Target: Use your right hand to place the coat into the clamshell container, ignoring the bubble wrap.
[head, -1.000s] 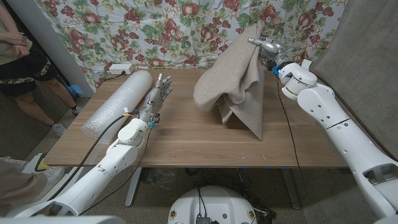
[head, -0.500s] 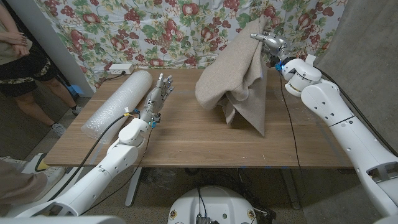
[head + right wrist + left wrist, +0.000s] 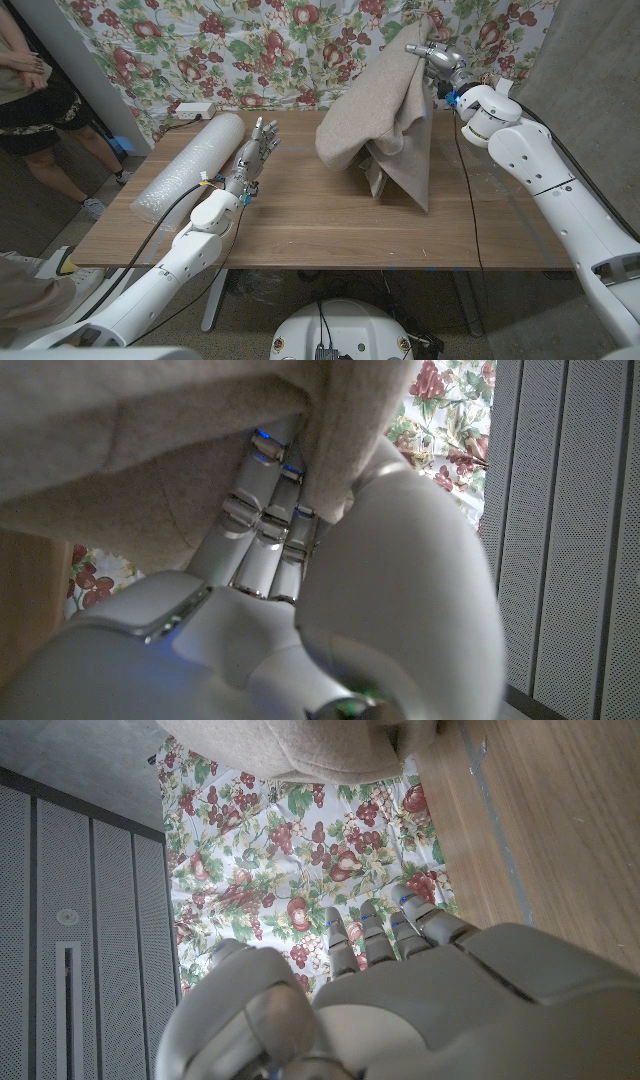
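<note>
Coat (image 3: 378,125): beige, soft, likely heavy and floppy, pinched at its top edge by right hand (image 3: 432,55) fingers, hem dragging on desk (image 3: 300,225); left hand (image 3: 255,150) empty, fingers apart.

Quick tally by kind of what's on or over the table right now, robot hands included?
Beige wool coat, held up by the right hand: 1
Clear bubble wrap roll: 1
White power strip at the table's back edge: 1
Robot hands: 2, right hand, left hand
Total: 5
</note>
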`<control>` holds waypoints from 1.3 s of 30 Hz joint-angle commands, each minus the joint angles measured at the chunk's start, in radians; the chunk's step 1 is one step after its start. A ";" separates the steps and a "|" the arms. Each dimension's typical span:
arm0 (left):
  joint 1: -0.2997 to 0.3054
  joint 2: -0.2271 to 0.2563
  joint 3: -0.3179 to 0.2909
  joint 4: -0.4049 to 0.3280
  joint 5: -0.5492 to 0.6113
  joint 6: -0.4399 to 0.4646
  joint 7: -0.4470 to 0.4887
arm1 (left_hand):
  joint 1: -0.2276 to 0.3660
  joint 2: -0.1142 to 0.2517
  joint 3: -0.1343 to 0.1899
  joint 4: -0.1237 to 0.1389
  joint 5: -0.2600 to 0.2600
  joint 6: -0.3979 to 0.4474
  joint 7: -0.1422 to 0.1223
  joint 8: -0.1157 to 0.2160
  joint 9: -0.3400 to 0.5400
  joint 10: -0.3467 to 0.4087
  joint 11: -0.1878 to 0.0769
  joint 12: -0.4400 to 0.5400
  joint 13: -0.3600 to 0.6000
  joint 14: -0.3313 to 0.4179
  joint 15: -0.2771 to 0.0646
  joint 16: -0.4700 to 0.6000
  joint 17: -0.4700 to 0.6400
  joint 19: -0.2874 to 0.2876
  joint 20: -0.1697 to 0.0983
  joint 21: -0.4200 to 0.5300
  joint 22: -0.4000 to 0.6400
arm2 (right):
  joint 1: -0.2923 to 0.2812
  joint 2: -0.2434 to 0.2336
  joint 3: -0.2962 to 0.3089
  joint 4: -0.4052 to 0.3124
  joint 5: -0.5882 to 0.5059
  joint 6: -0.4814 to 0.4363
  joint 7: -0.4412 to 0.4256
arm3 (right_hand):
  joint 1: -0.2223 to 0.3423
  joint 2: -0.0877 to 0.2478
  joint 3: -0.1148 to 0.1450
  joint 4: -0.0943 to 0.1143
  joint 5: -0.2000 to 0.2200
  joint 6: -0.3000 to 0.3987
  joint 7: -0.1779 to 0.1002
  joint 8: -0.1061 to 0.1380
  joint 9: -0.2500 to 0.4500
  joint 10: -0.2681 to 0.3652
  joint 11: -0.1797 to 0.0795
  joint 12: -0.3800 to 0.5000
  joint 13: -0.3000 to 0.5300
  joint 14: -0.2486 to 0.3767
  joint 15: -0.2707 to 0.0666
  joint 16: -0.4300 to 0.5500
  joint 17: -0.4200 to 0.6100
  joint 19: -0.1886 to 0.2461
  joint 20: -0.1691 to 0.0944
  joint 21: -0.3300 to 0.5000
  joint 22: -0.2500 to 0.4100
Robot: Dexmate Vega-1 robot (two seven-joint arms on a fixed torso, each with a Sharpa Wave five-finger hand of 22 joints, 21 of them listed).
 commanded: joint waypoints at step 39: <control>0.004 0.007 -0.002 -0.006 -0.001 0.014 0.009 | -0.005 0.000 -0.002 -0.008 -0.003 0.017 -0.007 0.001 0.005 0.007 -0.003 0.006 0.002 -0.011 -0.061 0.002 0.004 -0.006 -0.068 0.007 0.004 | 0.068 -0.060 0.043 0.019 -0.020 -0.040 0.009 | 0.021 0.012 0.198 0.005 0.007 0.108 -0.022 -0.012 0.140 0.016 0.000 -0.011 0.012 0.134 -0.143 -0.002 0.015 -0.021 -0.008 0.039 0.002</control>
